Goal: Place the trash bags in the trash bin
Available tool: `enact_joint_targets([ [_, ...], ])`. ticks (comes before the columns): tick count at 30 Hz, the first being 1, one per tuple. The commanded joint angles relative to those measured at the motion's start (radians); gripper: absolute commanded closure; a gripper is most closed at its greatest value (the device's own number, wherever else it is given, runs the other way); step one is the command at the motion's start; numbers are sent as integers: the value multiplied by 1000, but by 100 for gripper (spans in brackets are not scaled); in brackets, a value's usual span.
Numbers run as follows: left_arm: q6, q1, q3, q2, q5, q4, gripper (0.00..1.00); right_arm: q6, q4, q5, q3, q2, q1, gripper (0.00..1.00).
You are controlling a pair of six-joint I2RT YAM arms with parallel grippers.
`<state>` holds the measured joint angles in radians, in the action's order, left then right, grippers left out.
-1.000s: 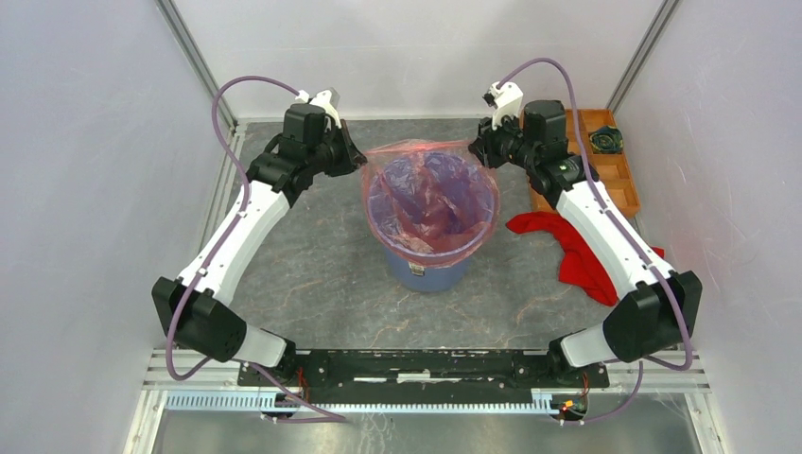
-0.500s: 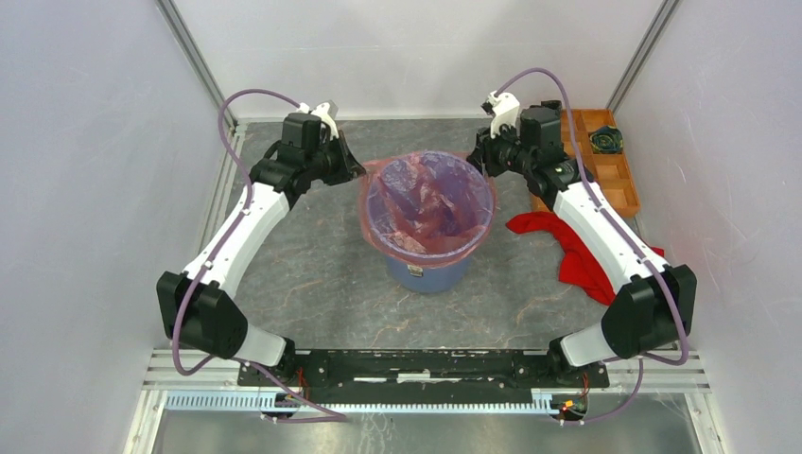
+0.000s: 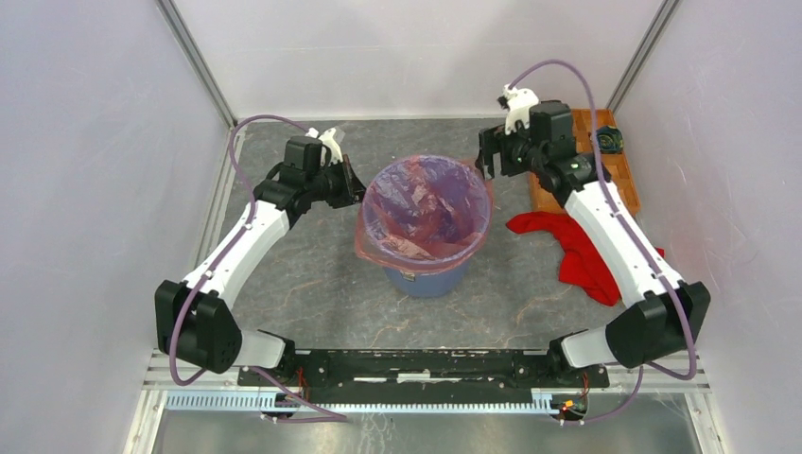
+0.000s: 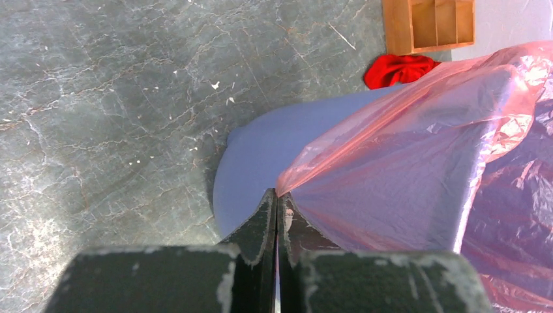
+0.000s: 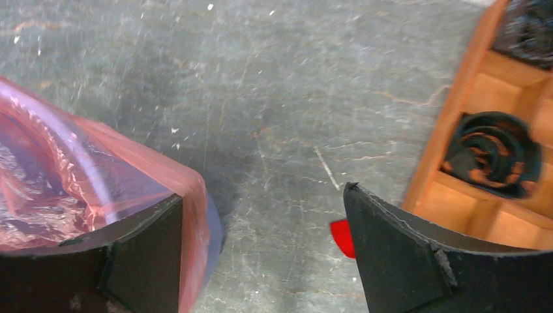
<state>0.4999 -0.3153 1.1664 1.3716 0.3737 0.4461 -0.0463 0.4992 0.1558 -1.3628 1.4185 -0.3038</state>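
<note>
left jaws pinch trash bag [image 4: 391, 163] edge (draped over bin [image 4: 261, 156]); right jaws apart

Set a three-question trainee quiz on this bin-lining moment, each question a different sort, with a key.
1. True or false: the left gripper pinches the edge of the trash bag.
2. Pick one. Relative to the trash bin, the red cloth lies: A) inside it; B) on the table to its right; C) draped on its rim.
3. Fill in: the right gripper has its jaws ____.

Key: 1 true; 2 B; 3 open, with the bag's film only beside one finger.
</note>
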Motion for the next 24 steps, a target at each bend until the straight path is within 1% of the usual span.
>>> enact_joint_targets([
  [1, 39, 4, -22, -50, 45, -72, 98, -49, 111, -127, -113, -107, 13, 7],
  [2, 36, 4, -28, -56, 34, -75, 98, -55, 113, -116, -95, -143, 13, 4],
  [4, 35, 4, -42, -68, 19, -79, 97, -70, 120, -97, -58, -203, 15, 2],
  [10, 37, 4, -60, -69, 56, -93, 97, -103, 108, -112, 83, -381, 16, 3],
  [11, 38, 4, -61, -70, 60, -93, 97, -109, 99, -96, 102, -398, 16, 5],
  [15, 51, 4, -73, -82, 81, -101, 97, -116, 62, -4, 179, -435, 16, 22],
  [16, 52, 4, -77, -88, 80, -101, 97, -122, 55, 15, 197, -438, 16, 29],
  [17, 56, 4, -85, -94, 82, -105, 97, -132, 34, 36, 223, -444, 17, 32],
  [20, 75, 4, -103, -101, 93, -121, 97, -162, -25, 47, 287, -458, 18, 32],
  [24, 95, 4, -106, -92, 105, -132, 97, -166, -64, 103, 319, -457, 17, 34],
])
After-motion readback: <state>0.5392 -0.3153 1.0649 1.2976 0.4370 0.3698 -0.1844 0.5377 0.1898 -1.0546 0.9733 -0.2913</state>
